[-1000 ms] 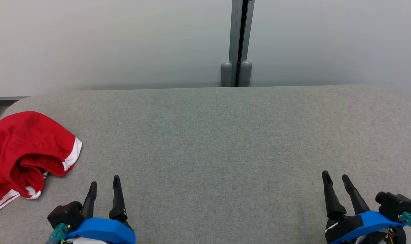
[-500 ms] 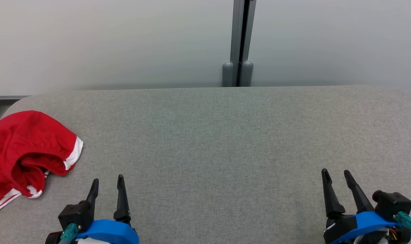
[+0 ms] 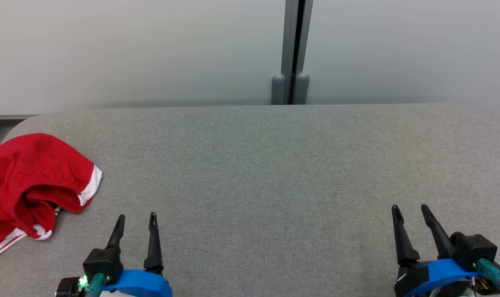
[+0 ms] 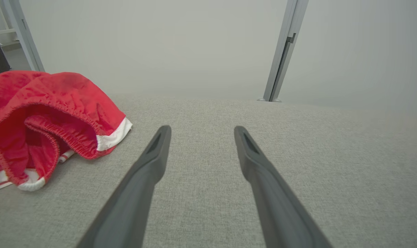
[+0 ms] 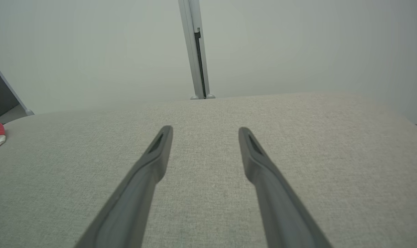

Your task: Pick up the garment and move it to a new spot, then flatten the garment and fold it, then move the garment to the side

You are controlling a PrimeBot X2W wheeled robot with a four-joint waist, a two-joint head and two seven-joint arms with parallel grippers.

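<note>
- Our left gripper [image 3: 137, 215] is low at about 7 o'clock of the head view. Its two dark fingers are spread wide with nothing between them, and the tips point to 12 o'clock.
- Our right gripper [image 3: 409, 206], at about 5 o'clock, is equally wide open and empty.
- The garment [image 3: 31, 181] lies at 9 o'clock, on the left end of the grey padded surface [image 3: 254, 165]. It is near our left gripper but apart from it.
- It is a crumpled heap. Its long axis goes roughly from 7 to 1 o'clock, and its white-banded corner points to 3 o'clock.
- It is red, with a gathered elastic hem around an opening that faces 5 o'clock, and thin white stripes at the low end.
- Far at 12 o'clock a grey post [image 3: 291, 49] stands against the pale wall [image 3: 130, 49].
</note>
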